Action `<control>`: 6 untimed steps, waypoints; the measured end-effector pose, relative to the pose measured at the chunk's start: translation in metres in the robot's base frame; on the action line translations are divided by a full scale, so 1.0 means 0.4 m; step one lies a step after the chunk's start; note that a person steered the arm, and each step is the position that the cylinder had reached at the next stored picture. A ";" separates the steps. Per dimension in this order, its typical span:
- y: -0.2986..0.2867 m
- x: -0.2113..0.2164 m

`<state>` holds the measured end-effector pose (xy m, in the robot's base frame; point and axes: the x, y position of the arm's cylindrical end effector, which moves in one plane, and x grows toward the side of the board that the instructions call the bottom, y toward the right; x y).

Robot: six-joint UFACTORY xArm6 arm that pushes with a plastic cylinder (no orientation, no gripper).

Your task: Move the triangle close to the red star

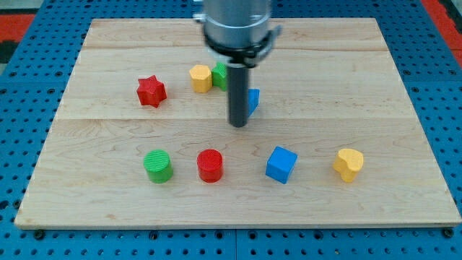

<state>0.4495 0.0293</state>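
1. Camera view: no jaws on me, so nothing spread or pinched; I end in a dark rod, and my tip [238, 125] sits on the bench [375, 94] a little above its middle.
2. Blue triangle [253, 100] is just at the tip's right, mostly hidden behind my rod; only its right edge shows. Can't tell if rod and block touch.
3. Green block [219, 74], shape unclear, is half hidden behind my rod, up and left of the tip.
4. Yellow block [201, 78], roughly hexagonal, sits just left of the green one, touching or nearly so.
5. Red star [151, 91] is farther to the view's left, well apart from the triangle, with the yellow and green blocks lying between them, slightly higher.
6. Lower row, left to right: green cylinder [157, 166], red cylinder [210, 165], blue cube [281, 164], yellow heart-like block [349, 164].
7. Red cylinder is below and slightly left of my tip; blue cube is below and to its right. Both are apart from it.
8. Bench is pale wood planks lying on a blue pegboard [29, 87].
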 end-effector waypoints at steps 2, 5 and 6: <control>0.184 -0.089; -0.227 -0.127; -0.257 -0.215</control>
